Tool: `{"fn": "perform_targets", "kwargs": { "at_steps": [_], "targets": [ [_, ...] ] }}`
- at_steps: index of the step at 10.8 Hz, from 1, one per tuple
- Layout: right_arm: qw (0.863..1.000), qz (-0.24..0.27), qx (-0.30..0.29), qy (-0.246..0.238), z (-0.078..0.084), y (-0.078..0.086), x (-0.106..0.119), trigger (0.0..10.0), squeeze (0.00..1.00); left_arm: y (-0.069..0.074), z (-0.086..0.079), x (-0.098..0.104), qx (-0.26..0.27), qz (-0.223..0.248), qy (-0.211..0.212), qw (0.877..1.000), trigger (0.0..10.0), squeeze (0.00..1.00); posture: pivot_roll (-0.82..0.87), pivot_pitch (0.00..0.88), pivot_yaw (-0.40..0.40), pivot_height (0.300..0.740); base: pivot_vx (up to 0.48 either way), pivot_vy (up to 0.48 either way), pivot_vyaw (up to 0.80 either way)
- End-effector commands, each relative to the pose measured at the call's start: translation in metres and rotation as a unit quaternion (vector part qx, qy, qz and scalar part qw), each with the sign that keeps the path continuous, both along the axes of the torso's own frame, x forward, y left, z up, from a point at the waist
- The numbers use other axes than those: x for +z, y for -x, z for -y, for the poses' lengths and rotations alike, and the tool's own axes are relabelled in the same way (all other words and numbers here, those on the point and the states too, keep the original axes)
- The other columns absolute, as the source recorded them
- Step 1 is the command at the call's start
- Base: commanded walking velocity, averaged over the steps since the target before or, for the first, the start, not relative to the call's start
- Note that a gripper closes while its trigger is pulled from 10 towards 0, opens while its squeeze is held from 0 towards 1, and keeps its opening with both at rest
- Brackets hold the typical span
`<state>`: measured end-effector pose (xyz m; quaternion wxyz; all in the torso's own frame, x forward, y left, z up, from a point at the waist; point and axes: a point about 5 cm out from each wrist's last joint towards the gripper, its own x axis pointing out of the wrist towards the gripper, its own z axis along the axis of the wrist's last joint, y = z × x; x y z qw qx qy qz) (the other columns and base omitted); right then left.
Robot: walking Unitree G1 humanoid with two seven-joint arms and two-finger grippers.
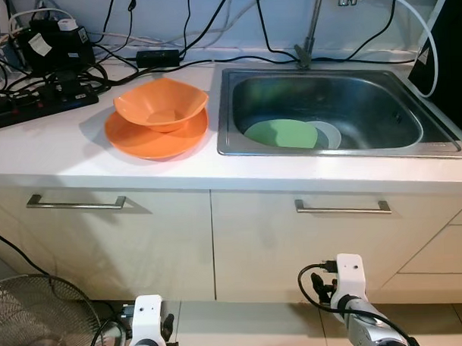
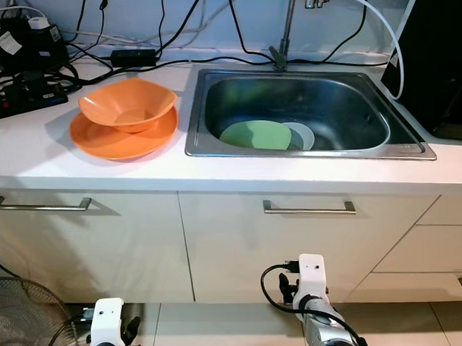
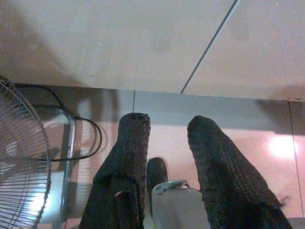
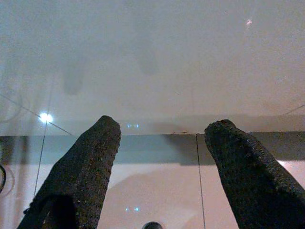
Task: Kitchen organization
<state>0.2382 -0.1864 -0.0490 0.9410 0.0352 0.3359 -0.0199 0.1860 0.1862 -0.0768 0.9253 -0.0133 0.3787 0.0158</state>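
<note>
An orange bowl [image 1: 161,103] sits in an orange plate [image 1: 155,135] on the white counter [image 1: 78,155], left of the steel sink [image 1: 238,146]. Inside the sink lie a green plate [image 1: 281,133] and a white plate [image 1: 330,133] partly under it. Both arms hang low in front of the cabinets. My left gripper [image 3: 167,125] is open over the floor, with nothing between its fingers. My right gripper [image 4: 164,131] is open too, wider, facing the cabinet base.
A power strip [image 1: 39,104], a black box [image 1: 48,44] and cables crowd the counter's back left. A faucet [image 1: 311,26] with a white hose stands behind the sink. A fan [image 1: 35,316] stands on the floor at the left. Drawer handles [image 1: 342,208] run along the cabinets.
</note>
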Motion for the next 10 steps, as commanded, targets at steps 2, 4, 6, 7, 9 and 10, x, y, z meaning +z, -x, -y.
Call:
{"fn": "perform_targets", "kwargs": {
  "at_steps": [2, 4, 6, 7, 9, 10],
  "targets": [
    [1.0, 0.007, -0.022, 0.002, 0.01, 0.0, 0.002, 10.0, 0.0, -0.01, 0.005, 0.004, -0.016, 0.005, 0.0, 1.0, 10.0, 0.0, 0.16, 0.0, -0.001, 0.74, 0.0, 0.0, 0.0],
    [0.999, 0.004, -0.036, 0.006, 0.016, 0.006, -0.001, 10.0, 0.0, -0.016, 0.01, 0.006, -0.028, 0.005, 0.002, 1.0, 10.0, 0.0, 0.13, 0.0, 0.008, 0.74, 0.0, 0.0, 0.0],
    [0.999, 0.006, -0.044, 0.006, 0.02, 0.006, 0.0, 10.0, 0.0, -0.016, 0.013, 0.006, -0.033, 0.002, 0.004, 0.999, 10.0, 0.0, 0.13, 0.0, 0.009, 0.74, 0.0, 0.0, 0.0],
    [0.999, 0.009, -0.043, 0.005, 0.02, 0.004, 0.001, 10.0, 0.0, -0.016, 0.013, 0.006, -0.027, 0.005, 0.006, 1.0, 10.0, 0.0, 0.14, 0.0, -0.002, 0.74, 0.0, 0.0, 0.0],
    [0.999, 0.013, -0.037, 0.001, 0.017, 0.0, 0.003, 10.0, 0.0, -0.017, 0.012, 0.007, -0.015, 0.014, 0.008, 1.0, 10.0, 0.0, 0.16, 0.0, -0.014, 0.74, 0.0, 0.0, 0.0],
    [0.999, 0.014, -0.033, -0.001, 0.015, -0.002, 0.004, 10.0, 0.0, -0.017, 0.011, 0.007, -0.005, 0.016, 0.009, 1.0, 10.0, 0.0, 0.16, 0.0, -0.015, 0.74, 0.0, 0.0, 0.0]
  ]
}}
